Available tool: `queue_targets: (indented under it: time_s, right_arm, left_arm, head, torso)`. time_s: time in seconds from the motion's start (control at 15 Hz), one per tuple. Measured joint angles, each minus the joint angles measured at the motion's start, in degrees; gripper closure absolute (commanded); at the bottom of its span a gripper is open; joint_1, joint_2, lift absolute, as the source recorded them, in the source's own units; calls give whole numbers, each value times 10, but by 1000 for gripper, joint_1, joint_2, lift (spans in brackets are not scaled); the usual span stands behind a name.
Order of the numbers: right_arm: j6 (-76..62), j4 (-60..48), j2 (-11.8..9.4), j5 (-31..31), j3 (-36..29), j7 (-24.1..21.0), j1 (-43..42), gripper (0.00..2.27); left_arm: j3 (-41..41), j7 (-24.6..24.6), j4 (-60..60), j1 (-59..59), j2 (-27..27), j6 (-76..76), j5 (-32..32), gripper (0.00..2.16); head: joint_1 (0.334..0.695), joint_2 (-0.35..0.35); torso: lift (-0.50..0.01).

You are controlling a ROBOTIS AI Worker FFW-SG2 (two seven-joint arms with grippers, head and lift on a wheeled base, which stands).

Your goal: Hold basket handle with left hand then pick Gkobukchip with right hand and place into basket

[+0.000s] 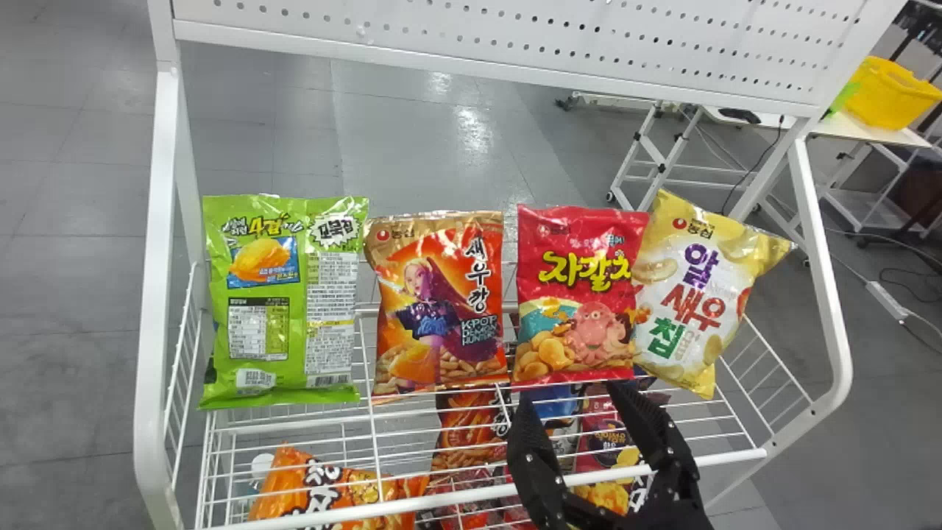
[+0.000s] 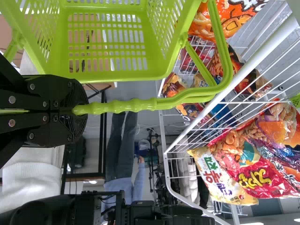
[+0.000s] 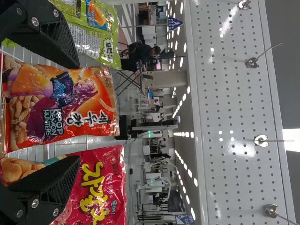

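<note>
My right gripper (image 1: 570, 394) stands open in the head view, low in front of the red bag. The Gkobukchip (image 1: 335, 294) is the green bag at the far left of the rack's row, upright with its printed back showing. In the right wrist view my right gripper (image 3: 75, 115) has its fingers apart with an orange bag beyond the gap; the Gkobukchip (image 3: 89, 40) is partly behind one finger. In the left wrist view my left gripper (image 2: 84, 110) is shut on the handle (image 2: 136, 105) of the green basket (image 2: 112, 72).
Beside the Gkobukchip stand an orange bag (image 1: 441, 294), a red bag (image 1: 578, 294) and a yellow-white bag (image 1: 699, 294). More bags (image 1: 331, 489) lie in the wire level below. The white rack's front rail (image 1: 412, 504) crosses near my right gripper; a perforated panel (image 1: 515, 44) rises behind.
</note>
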Motion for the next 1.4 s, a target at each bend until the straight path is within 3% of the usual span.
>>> queue_targets:
  time_s: [0.67,0.87,1.0,1.07,1.4]
  right_arm:
    - [-7,2,0,3,-3,1,-3,137]
    - [13,3,4,32,31,1,-27,137]
    - [54,4,17,58,72,1,-61,137]
    - [74,5,25,68,89,0,-78,137]
    - [181,36,93,129,150,0,-172,137]
  left_arm:
    - [3,-1,1,0,0,0,0,1733]
    - [1,0,0,0,0,0,0,1733]
    - [-2,1,0,0,0,0,-1,1733]
    - [-3,2,0,-1,0,0,-2,1733]
    - [-18,10,12,-24,13,0,-4,1733]
  head:
    - [695,-350]
    - [695,-350]
    - [695,-309]
    - [695,-234]
    - [695,-96]
  torso:
    - [-32]
    - [-32]
    - [-32]
    - [-32]
    - [-32]
